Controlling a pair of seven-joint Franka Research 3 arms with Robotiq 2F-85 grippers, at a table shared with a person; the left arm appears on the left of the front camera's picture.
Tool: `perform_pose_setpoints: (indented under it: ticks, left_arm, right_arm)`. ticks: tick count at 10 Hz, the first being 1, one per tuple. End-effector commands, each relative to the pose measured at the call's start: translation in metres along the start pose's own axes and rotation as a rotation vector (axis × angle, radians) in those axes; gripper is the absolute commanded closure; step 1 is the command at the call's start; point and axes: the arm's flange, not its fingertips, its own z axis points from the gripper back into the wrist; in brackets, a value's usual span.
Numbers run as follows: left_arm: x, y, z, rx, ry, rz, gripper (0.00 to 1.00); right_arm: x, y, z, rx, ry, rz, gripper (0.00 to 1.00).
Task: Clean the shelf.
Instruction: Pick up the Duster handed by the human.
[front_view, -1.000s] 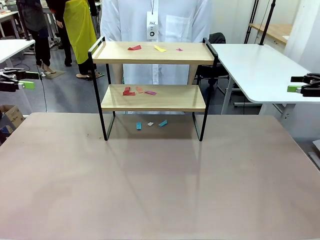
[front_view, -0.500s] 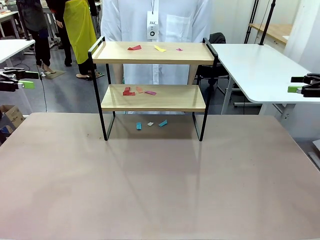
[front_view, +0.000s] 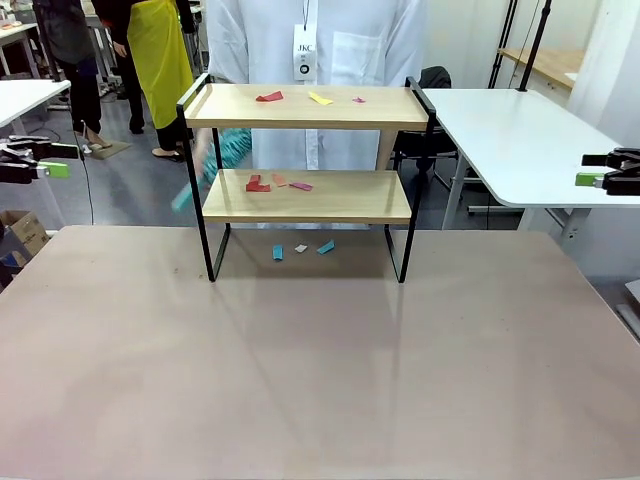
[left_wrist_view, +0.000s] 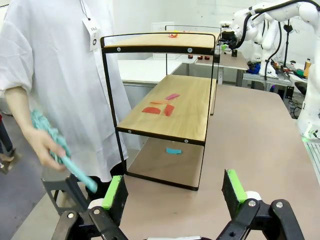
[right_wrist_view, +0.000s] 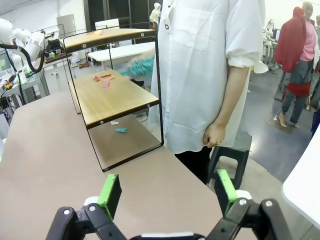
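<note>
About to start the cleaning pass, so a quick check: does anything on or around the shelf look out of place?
Yes. Coloured paper scraps litter both boards of the shelf and the table underneath. A person's hand holds a blurred teal duster at the shelf's left end. Nothing looks tilted or broken.

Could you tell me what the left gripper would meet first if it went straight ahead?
Probably the shelf, at its lower board's near end; the person's duster is just aside, depth unclear.
</note>
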Motion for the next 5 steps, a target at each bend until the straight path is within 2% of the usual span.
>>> perform_pose_setpoints:
  ticks: [1, 5]
  left_arm:
    - [0.0003, 0.0001, 0.0000, 0.001, -0.002, -0.001, 0.00]
    - [0.0003, 0.0001, 0.0000, 0.001, -0.002, -0.001, 0.00]
  right_arm:
    - [0.0023, -0.0002, -0.0016, -0.008, -0.003, 0.003, 0.00]
    - [0.0023, -0.0002, -0.0016, -0.008, -0.003, 0.003, 0.00]
